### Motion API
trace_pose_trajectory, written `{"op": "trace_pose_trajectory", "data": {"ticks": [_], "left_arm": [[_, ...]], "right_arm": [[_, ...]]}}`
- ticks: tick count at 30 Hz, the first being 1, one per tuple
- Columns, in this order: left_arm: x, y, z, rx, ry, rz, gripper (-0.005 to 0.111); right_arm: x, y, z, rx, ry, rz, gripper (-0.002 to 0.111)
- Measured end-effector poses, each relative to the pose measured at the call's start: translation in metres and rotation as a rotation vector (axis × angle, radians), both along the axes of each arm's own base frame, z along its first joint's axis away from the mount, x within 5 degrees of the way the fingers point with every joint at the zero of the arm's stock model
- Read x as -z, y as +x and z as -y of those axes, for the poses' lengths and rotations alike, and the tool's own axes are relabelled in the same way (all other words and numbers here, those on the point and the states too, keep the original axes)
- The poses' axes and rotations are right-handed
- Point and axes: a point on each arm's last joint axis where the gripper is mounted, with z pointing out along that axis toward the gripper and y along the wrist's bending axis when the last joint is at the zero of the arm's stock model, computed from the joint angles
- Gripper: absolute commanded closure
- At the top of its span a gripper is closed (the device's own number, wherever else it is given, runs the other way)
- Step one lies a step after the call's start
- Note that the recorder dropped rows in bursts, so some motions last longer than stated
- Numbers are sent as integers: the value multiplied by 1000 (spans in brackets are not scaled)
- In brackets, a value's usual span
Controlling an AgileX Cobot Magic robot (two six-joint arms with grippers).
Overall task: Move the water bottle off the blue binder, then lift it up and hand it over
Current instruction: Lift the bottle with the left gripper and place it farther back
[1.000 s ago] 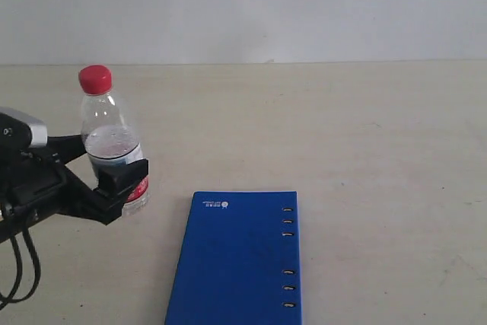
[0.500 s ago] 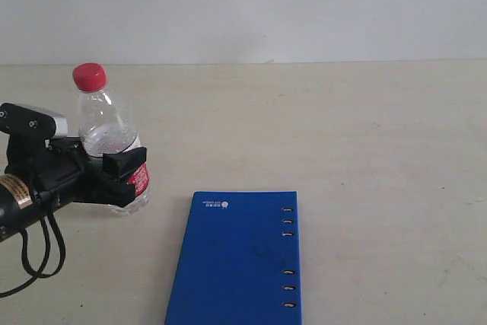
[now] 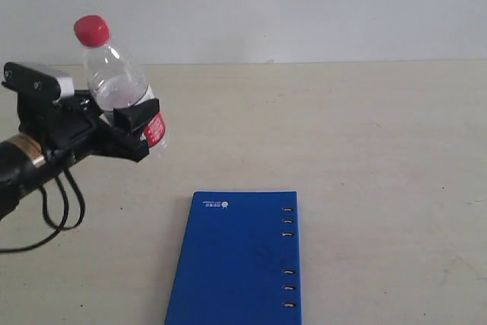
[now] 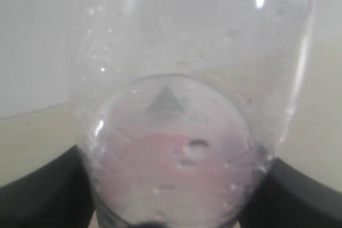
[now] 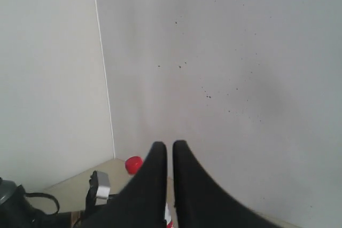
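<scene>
The blue binder (image 3: 240,260) lies flat and closed on the worktop (image 3: 380,150). Its small white logo (image 3: 215,204) sits at a far corner. Its ring slots (image 3: 288,222) run down its right edge.

The water bottle (image 3: 118,85) is off the binder. It is to the binder's left and farther back, and does not touch it. The left claw (image 3: 131,121) pinches the bottle low on its body, right by the red-and-white label (image 3: 156,129). The bottle leans, with its red cap (image 3: 91,30) tipped away from the binder. Its bottom looks lifted clear of the worktop.

In the left wrist view the bottle (image 4: 176,132) fills almost the whole picture, very close and blurry. A black finger (image 4: 37,196) shows on each side of it.

The right claw (image 5: 170,150) has its two black fingers pressed together, with only a thin slit between them. It points at a white wall (image 5: 240,52), and the red cap (image 5: 133,164) shows small past it. I cannot tell where this claw is from the binder.
</scene>
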Motion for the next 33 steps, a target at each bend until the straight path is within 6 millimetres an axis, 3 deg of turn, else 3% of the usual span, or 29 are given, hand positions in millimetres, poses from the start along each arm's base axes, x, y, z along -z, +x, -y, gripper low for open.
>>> {"op": "trace_pose_trajectory", "data": {"ticks": [4, 10, 15, 21, 25, 31, 33], "left_arm": [[-13, 36, 3, -79, 24, -55, 102], [-52, 84, 12, -117, 37, -40, 102], [-66, 123, 22, -122, 46, -94, 102], [-47, 159, 34, -101, 19, -116, 102], [-18, 180, 36, -107, 22, -146, 102], [22, 200, 22, -149, 18, -215, 102], [27, 203, 18, -154, 18, -218, 102]], "right_arm": [[0, 0, 0, 0, 0, 0, 106], [0, 0, 0, 0, 0, 0, 106], [0, 0, 0, 0, 0, 0, 106], [0, 0, 0, 0, 0, 0, 106], [3, 1, -1, 0, -7, -6, 106], [13, 5, 1, 52, -17, -26, 106], [14, 6, 2, 66, -14, -27, 106]]}}
